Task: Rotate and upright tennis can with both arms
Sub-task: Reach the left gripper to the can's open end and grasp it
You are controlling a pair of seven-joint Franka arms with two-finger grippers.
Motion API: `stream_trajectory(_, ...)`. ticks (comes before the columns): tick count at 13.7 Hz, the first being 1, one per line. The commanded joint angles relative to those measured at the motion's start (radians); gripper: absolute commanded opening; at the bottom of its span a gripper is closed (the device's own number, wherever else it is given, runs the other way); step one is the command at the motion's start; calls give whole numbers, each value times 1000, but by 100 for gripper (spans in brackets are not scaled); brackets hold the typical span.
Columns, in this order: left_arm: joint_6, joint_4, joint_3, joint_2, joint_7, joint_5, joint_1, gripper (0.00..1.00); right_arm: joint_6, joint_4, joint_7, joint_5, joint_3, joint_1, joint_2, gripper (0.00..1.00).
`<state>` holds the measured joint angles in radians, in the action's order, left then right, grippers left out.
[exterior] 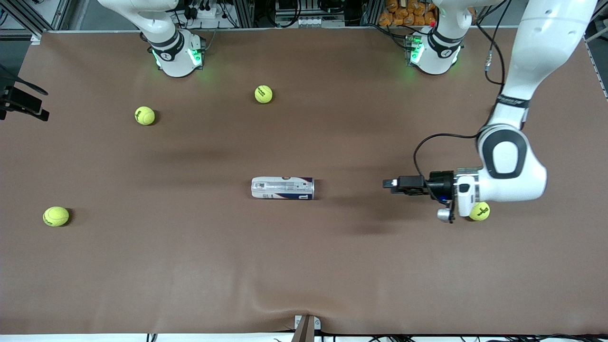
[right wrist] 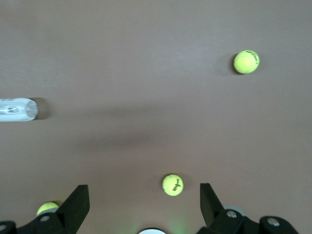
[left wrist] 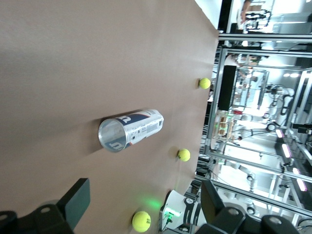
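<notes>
Brown counter point(exterior: 332, 266) carries the tennis can point(exterior: 282, 188) lying flat mid-frame, untouched. Left gripper point(exterior: 390, 184) hovers beside it, fingers wide, empty; right gripper point(right wrist: 144, 204) waits, likewise open.

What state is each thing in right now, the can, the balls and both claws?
tennis can: lying on its side, untouched.
left claw: open, empty, pointed at the can.
right claw: open, empty, high over the table.
tennis balls: loose on the table.

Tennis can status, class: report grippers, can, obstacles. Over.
Left gripper open, well above can's level. Right gripper open, waiting high. Tennis can lying flat mid-table. Nothing between.
</notes>
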<state>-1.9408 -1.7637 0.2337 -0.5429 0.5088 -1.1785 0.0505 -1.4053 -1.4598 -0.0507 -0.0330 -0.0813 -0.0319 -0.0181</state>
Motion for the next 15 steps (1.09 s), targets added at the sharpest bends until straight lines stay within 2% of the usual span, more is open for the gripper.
stream_trajectory(1, -12, 7, 3, -57, 83, -82, -9, 100, 6, -7, 29, -21, 2, 21, 30, 100)
stream_trajectory(3, -14, 12, 3, -83, 108, -156, -46, 100, 11, -10, 20, -13, 0, 26, 41, 100)
stream_trajectory(6, -111, 13, 1, -97, 108, -206, -116, 100, 62, -8, 14, 8, -12, -8, 41, 100)
stream_trajectory(9, -187, 23, 1, -140, 151, -295, -188, 100, 46, -2, 6, -37, -8, -45, 37, 100)
stream_trajectory(11, -239, 30, 1, -163, 168, -306, -208, 100, 34, -11, 5, -47, -9, -46, 29, 100)
stream_trajectory(15, -241, 49, 1, -221, 277, -404, -237, 100, 11, -11, 17, -38, -3, -34, 29, 100)
